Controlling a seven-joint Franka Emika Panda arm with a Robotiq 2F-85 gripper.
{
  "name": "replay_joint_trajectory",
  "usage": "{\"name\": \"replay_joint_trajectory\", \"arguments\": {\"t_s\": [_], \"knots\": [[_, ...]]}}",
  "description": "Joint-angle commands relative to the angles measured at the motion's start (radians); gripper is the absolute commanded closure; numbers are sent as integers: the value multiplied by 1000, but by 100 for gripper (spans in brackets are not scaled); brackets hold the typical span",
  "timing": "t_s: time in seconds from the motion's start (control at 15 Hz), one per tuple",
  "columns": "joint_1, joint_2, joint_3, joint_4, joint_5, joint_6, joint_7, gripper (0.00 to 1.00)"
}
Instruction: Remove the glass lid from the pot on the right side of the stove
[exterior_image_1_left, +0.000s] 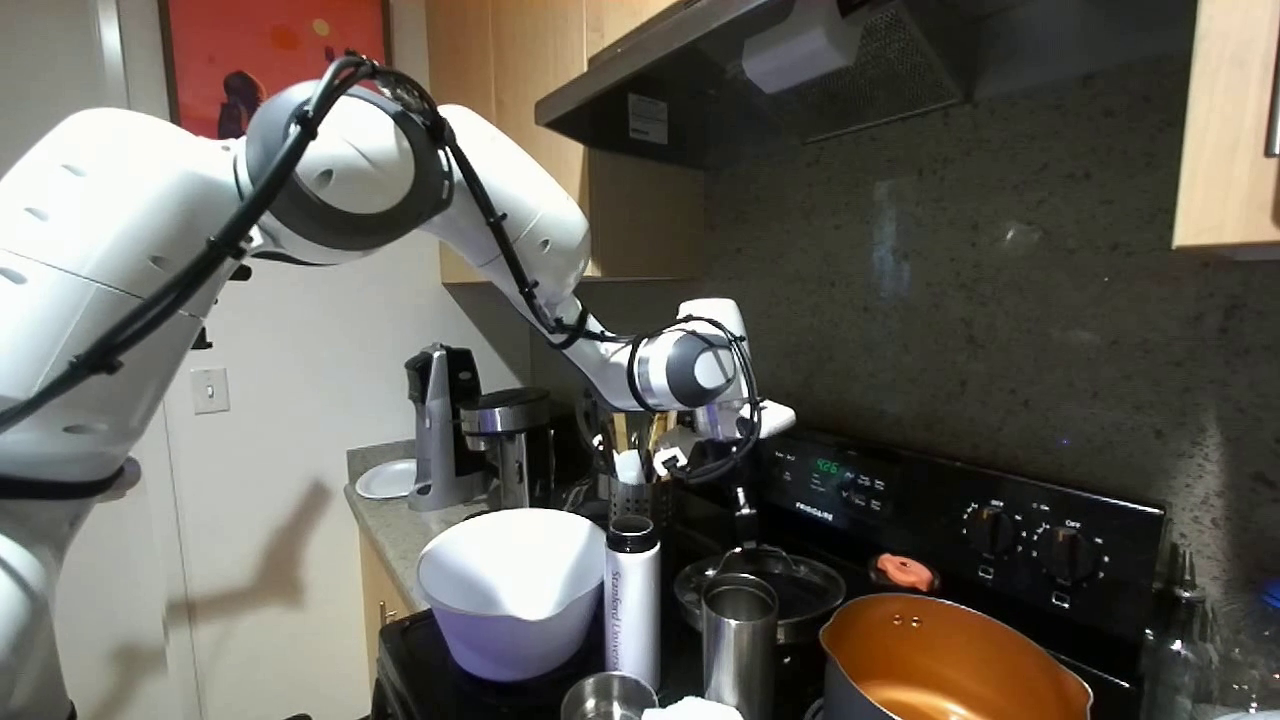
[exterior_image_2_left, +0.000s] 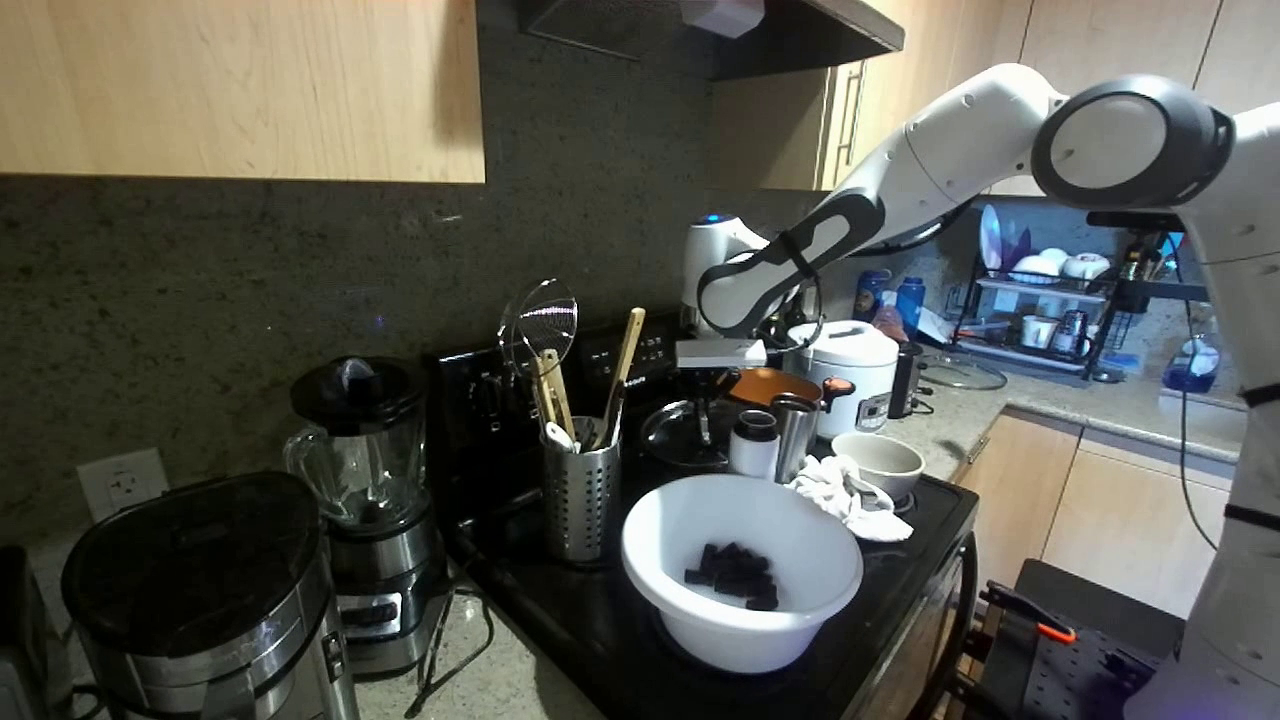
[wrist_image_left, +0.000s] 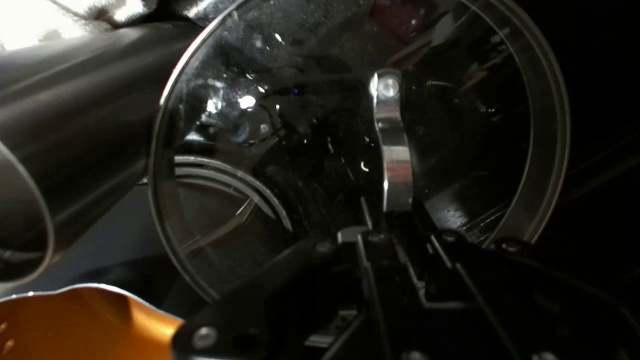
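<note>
Looks to be at the lowering step, the lid already lifted off and carried over. Holds the gripper (wrist_image_left: 392, 215) down at the metal handle (wrist_image_left: 397, 165) of the glass lid (wrist_image_left: 330, 130) and, judging by the wrist view, pinches the handle between fingers drawn in on either side, though cannot vouch for full contact in such darkness. Find the lid near the back edge of the stovetop (exterior_image_2_left: 610, 620), between the utensil can (exterior_image_2_left: 583, 505) by the back left corner and the orange pot (exterior_image_1_left: 950, 650) toward the back right corner, as faced from the front edge. Cannot make out the stovetop underneath, too dark and too well covered. Next, calls for lowering the lid onto the stovetop and letting go, well clear of the steel cup (exterior_image_1_left: 739, 640) and the white bottle (exterior_image_1_left: 632, 600) just toward the front edge. On so narrow a handle, may well tip or swivel, so pause before letting go and check for a level rim. Only then open the gripper and leave the lid here.
</note>
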Motion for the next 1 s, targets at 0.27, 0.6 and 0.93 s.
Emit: {"name": "replay_joint_trajectory", "arguments": {"t_s": [0.27,0.6,0.93], "knots": [[42,87,4,65,15,-33,22,96],[61,132,-11,112,10,-32,42,53],[62,138,-17,152,6,-38,40,15]]}}
